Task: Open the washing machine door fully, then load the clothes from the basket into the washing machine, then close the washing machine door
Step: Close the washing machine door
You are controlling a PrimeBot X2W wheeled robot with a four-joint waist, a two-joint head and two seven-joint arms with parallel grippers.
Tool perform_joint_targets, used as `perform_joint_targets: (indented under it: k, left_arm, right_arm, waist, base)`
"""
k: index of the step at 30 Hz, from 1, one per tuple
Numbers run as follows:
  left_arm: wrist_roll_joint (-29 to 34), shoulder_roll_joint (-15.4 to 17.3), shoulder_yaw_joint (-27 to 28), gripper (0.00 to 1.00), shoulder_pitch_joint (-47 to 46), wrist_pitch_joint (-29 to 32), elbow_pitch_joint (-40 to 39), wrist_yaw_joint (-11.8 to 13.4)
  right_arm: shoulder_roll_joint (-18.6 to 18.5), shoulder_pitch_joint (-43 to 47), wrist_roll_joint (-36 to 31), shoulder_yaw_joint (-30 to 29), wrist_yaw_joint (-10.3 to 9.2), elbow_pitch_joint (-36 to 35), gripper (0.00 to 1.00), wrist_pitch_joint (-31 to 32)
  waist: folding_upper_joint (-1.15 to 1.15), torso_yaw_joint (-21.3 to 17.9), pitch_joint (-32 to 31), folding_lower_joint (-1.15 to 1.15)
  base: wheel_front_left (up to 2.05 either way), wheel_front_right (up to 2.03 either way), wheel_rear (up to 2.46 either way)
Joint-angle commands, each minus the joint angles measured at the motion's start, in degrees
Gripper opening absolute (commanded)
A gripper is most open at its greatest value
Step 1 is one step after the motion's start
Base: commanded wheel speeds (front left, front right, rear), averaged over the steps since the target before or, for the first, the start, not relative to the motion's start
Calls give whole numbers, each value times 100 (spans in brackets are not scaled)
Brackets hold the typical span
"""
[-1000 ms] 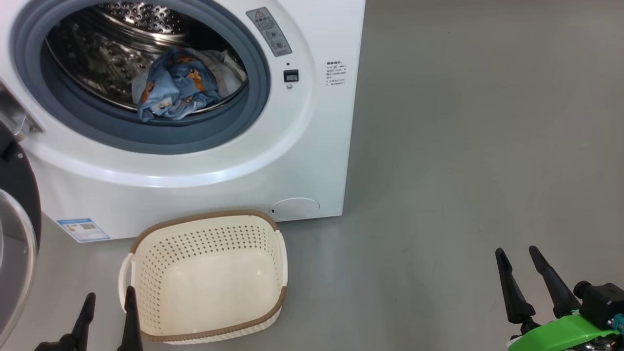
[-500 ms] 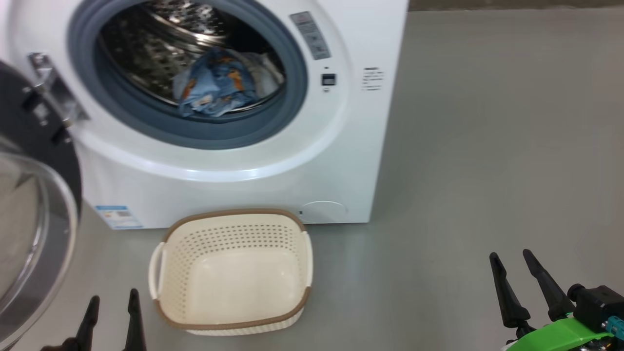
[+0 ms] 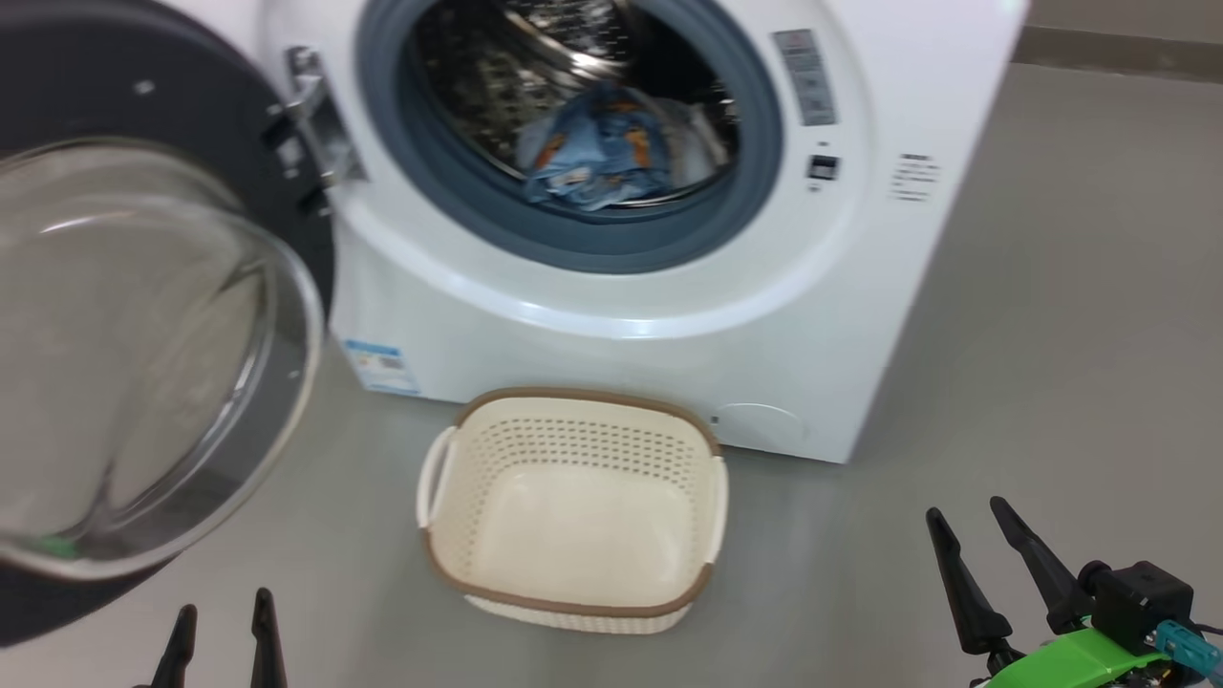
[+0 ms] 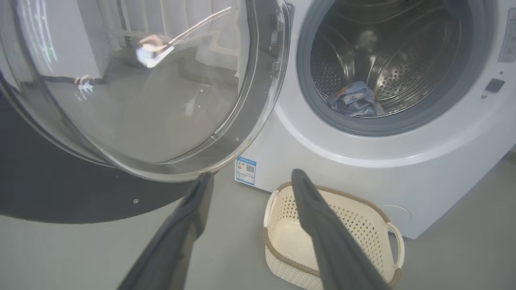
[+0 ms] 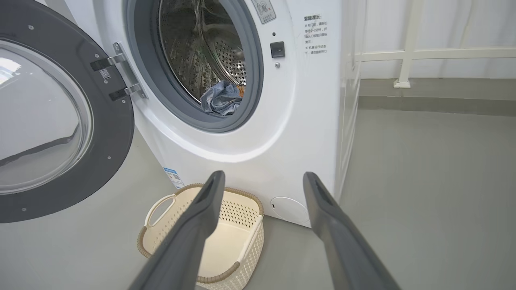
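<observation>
Camera swung left; door [image 3: 143, 325] cropped; clothes [image 3: 597, 153] blurred.

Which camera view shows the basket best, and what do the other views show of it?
The head view: the basket is whole and unobstructed, its empty bottom visible. In the left wrist view the left gripper crosses its middle; in the right wrist view the right gripper covers part of it.
</observation>
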Motion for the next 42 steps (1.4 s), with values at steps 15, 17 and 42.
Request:
perform_joint_targets:
  k: [15, 17, 42]
  left_arm:
    - [-231, 92, 118, 100, 66, -37, -336, 217]
    - [-240, 92, 116, 100, 76, -37, -340, 227]
    - [-461, 92, 582, 0, -60, -37, -1061, 87]
  right_arm:
    - [-183, -300, 21, 396, 9, -85, 100, -69]
    - [-184, -298, 22, 401, 9, -82, 100, -69]
    - [-102, -286, 44, 467, 9, -107, 100, -69]
  waist:
    - [0, 1515, 17, 0]
    - [0, 1556, 13, 0]
    - [0, 1616, 149, 0]
  base:
    - [0, 0, 0]
    - [0, 0, 0]
    - [0, 0, 0]
